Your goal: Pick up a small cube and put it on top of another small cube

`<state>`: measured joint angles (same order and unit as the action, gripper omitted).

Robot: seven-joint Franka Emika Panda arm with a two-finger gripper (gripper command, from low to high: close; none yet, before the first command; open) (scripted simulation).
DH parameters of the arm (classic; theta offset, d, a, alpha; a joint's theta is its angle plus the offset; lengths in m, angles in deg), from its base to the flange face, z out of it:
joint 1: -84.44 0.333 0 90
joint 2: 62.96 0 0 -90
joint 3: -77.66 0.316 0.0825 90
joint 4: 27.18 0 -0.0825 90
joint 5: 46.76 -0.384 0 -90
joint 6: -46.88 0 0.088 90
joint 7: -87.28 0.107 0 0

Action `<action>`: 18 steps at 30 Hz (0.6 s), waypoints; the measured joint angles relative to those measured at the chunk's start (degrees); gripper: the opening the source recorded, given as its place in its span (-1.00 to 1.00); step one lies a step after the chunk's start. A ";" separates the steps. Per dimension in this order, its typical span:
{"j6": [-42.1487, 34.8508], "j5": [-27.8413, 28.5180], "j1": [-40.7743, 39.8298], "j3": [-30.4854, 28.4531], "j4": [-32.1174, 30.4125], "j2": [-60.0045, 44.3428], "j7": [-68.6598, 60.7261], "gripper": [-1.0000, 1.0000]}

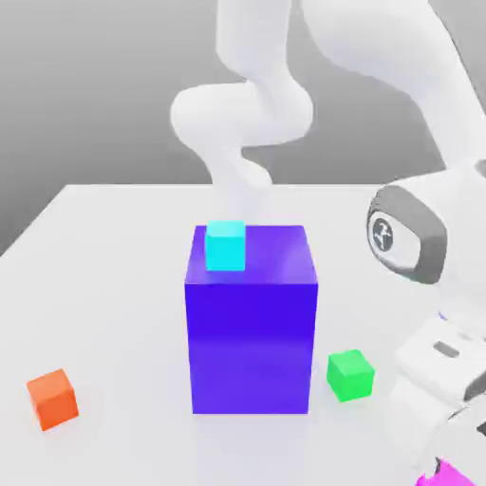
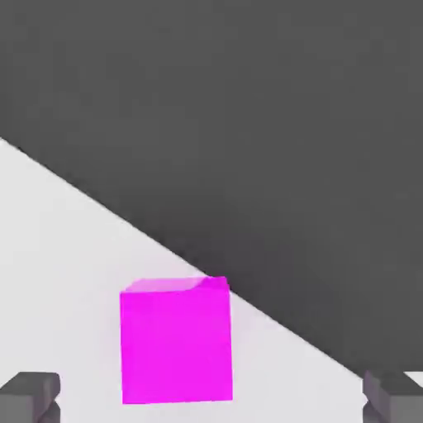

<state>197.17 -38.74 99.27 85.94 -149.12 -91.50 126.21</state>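
gripper (image 2: 211, 401) spread wide; magenta cube (image 2: 176, 343) beyond fingertips

You see a cyan cube (image 1: 226, 245) resting on the blue block (image 1: 250, 327) at mid-tabletop (image 1: 104, 247). An orange cube (image 1: 52, 399) lies toward the exterior view's left, a green cube (image 1: 350, 375) just right of the block. A magenta cube (image 1: 448, 475) peeks under the arm (image 1: 446, 285).
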 joint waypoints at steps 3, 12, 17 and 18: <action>3.93 1.19 0.97 -1.11 1.24 -5.43 0.78 -1.00; 1.47 0.38 0.48 -0.43 0.48 -2.25 0.18 -1.00; -1.84 2.95 -0.13 0.16 -5.82 7.37 -5.01 -1.00; -1.76 4.11 -0.28 0.20 -7.80 9.31 -6.83 -1.00</action>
<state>195.40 -34.63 98.99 86.15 -156.92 -82.19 119.38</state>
